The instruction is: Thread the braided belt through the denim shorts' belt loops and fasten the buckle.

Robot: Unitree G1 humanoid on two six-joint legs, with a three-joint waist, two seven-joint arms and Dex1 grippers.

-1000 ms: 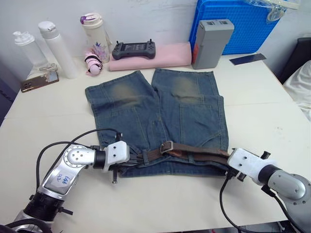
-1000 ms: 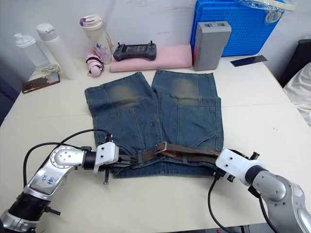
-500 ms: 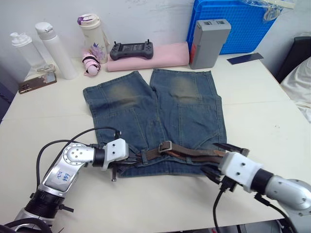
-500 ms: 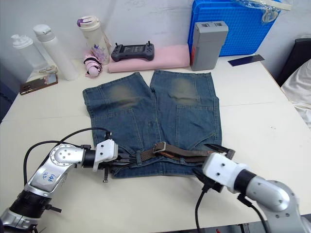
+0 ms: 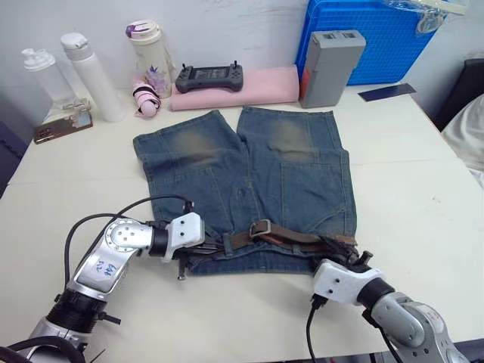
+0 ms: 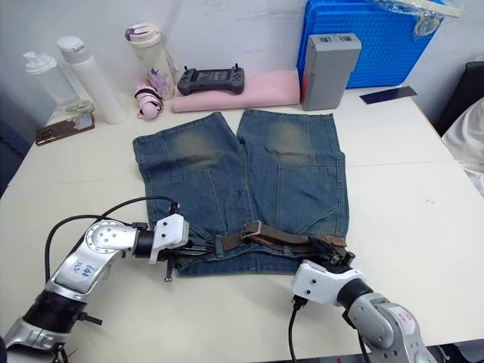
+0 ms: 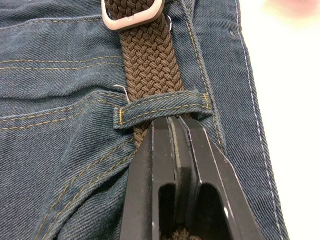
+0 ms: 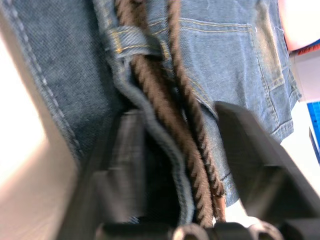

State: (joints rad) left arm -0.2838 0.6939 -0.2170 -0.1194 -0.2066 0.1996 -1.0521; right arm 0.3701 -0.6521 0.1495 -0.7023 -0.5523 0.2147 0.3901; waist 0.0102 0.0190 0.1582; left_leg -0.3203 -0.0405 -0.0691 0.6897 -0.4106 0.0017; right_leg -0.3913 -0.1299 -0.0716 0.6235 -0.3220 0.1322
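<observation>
Nearest to me, the right end effector point(image 6: 338, 259) sits at the right end of the waistband, its two black fingers spread wide on either side of the denim edge and the strands of the braided belt point(image 5: 291, 236); it is closing on them. Across from it, the left end effector point(image 7: 172, 120) has its fingers pinched flat together on the belt, just short of one of the belt loops point(image 7: 162, 108).

The denim shorts point(image 5: 249, 174) lie flat on the pale tabletop point(image 5: 408, 181), waistband toward the robot and legs pointing away. The belt runs along that waistband, with the buckle point(image 5: 259, 227) near the middle.

I judge the belt light and floppy, so it will buckle rather than push through a loop; it is better pulled, gripped close to the loop. Its rough weave should hold well between the fingers. The denim is soft and will bunch and drag along unless it is held near the same loop.

The head views give the whole layout and both arms. The left wrist view shows the belt passing under the stitched loop and the silver buckle frame beyond it. The right wrist view shows the belt doubled, two strands side by side, only one of them under another loop.

Farther back stand bottles point(image 5: 91, 76), a phone point(image 5: 62, 126), a black controller point(image 5: 209, 77) on a pink rolled cloth point(image 5: 257, 87), a grey box point(image 5: 330, 66) and a blue crate point(image 5: 378, 38).
</observation>
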